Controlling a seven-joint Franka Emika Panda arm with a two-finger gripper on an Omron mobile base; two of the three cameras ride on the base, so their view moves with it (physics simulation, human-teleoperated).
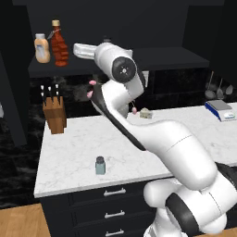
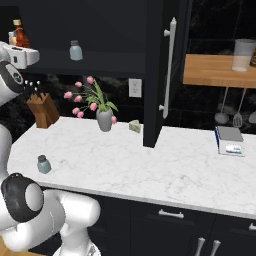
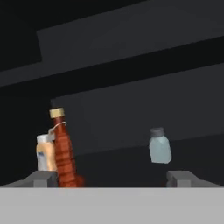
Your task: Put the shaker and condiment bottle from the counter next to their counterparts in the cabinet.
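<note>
1. We found the gripper (image 3: 111,177) released, its fingertips (image 3: 41,177) spread wide at the bottom of the hand view and holding nothing.
2. We saw the condiment bottle (image 1: 59,44) upright on the cabinet (image 1: 152,58) shelf, upper left of the left base view, just beside the orange bottle (image 1: 42,48).
3. One shaker (image 2: 75,50) stood on that shelf, apart from the bottles.
4. The other shaker (image 1: 100,165) stood on the counter (image 1: 69,148), lower centre-left.

The left base view looks forward and down from behind the arm's left, over the white grey-veined marble counter (image 1: 69,152) toward the black wall cabinet (image 1: 152,58). The right base view covers the same counter and cabinet from the opposite side. The hand view faces closely into the cabinet's dark shelf.
</note>
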